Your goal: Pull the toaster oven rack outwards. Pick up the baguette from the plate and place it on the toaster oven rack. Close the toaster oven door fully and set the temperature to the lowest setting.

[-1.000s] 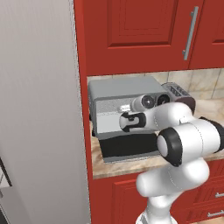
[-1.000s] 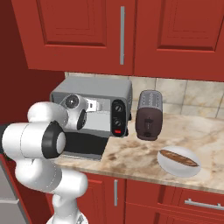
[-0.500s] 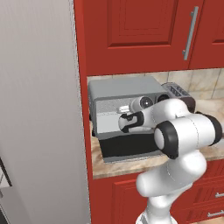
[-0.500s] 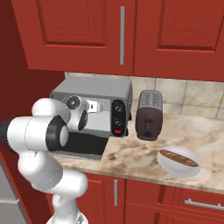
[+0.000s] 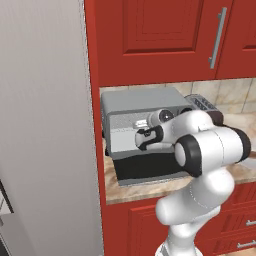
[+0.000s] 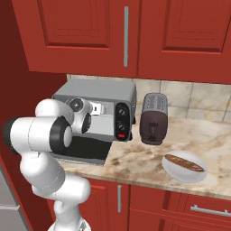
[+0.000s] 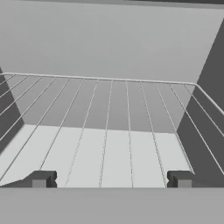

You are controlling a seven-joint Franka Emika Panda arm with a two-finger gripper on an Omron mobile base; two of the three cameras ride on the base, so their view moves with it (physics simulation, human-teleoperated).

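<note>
The gripper (image 7: 111, 179) is spread wide and empty inside the toaster oven (image 6: 97, 97), fingertips above the toaster oven rack (image 7: 109, 140). At four o'clock, the baguette (image 6: 184, 163) lies on its plate (image 6: 173, 170).

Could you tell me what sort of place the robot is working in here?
It looks like a home kitchen, computer-rendered: a stone-patterned counter under red wall cabinets, with a toaster oven, a slot toaster and a baguette on a plate.
</note>
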